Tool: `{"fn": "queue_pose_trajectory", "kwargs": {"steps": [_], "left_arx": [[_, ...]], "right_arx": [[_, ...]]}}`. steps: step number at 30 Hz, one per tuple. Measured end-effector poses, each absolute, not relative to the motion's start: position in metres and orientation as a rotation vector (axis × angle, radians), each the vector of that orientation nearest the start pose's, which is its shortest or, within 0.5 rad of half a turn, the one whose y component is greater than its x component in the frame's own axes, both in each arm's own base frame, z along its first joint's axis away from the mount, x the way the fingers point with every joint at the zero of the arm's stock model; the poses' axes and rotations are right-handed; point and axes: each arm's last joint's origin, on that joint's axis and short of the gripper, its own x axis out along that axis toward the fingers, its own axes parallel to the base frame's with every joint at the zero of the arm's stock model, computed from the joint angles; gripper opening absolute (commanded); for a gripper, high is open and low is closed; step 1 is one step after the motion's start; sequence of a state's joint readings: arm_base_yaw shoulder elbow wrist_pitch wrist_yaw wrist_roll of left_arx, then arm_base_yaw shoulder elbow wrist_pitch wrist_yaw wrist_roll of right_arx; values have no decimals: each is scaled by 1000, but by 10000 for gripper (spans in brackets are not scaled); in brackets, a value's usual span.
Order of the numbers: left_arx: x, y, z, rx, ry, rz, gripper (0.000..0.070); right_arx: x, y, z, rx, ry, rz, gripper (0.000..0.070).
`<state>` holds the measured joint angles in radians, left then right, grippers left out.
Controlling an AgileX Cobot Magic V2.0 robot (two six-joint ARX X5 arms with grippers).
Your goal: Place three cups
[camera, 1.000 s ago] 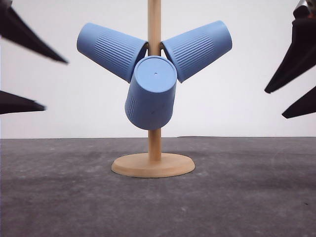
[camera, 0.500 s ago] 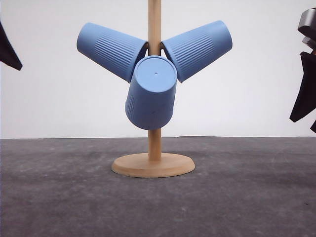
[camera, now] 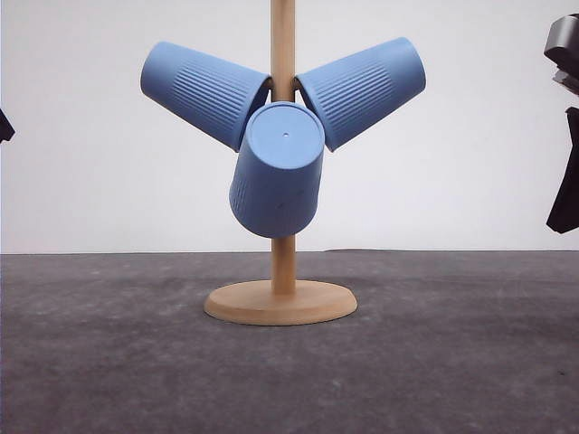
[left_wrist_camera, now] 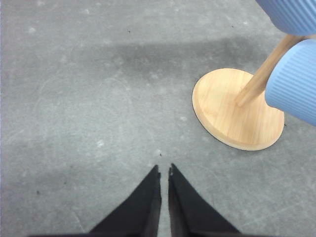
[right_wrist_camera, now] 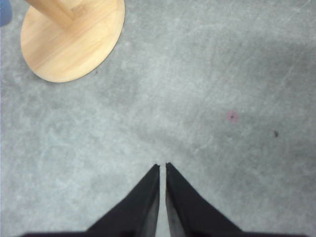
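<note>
Three identical matte light-blue ribbed cups hang on a wooden stand (camera: pixel 282 271) on the grey table, rims toward the post. The left cup (camera: pixel 204 90) slants up and outward to the left, the right cup (camera: pixel 362 89) slants up and outward to the right, both mouths against the post. The front cup (camera: pixel 278 172) hangs lower, its flat base with a small centre dot facing the front camera, its body covering part of the post.
</note>
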<state>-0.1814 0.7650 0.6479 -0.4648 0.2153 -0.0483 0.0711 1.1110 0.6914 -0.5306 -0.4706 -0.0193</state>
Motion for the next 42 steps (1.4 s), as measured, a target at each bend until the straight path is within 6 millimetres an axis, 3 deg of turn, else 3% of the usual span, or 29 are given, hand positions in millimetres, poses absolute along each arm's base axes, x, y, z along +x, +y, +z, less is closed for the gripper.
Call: {"fn": "queue_pose_trajectory", "kwargs": {"steps": [9, 14, 25, 32, 42], "left_arx": [[156, -35, 265, -56, 591, -370, 0], [146, -25, 266, -52, 476, -324, 0], [103, -2, 204, -45, 205, -73, 0], [94, -1, 166, -45, 156, -45, 0], [95, -2, 155, -60, 159, -51, 0]], "right_arx": [[207, 28, 221, 165, 897, 512, 16], [209, 28, 223, 159, 868, 514, 16], [213, 28, 227, 145, 806, 519, 16], [215, 28, 229, 139, 781, 521, 16], [218, 29, 232, 128, 728, 525, 16]]}}
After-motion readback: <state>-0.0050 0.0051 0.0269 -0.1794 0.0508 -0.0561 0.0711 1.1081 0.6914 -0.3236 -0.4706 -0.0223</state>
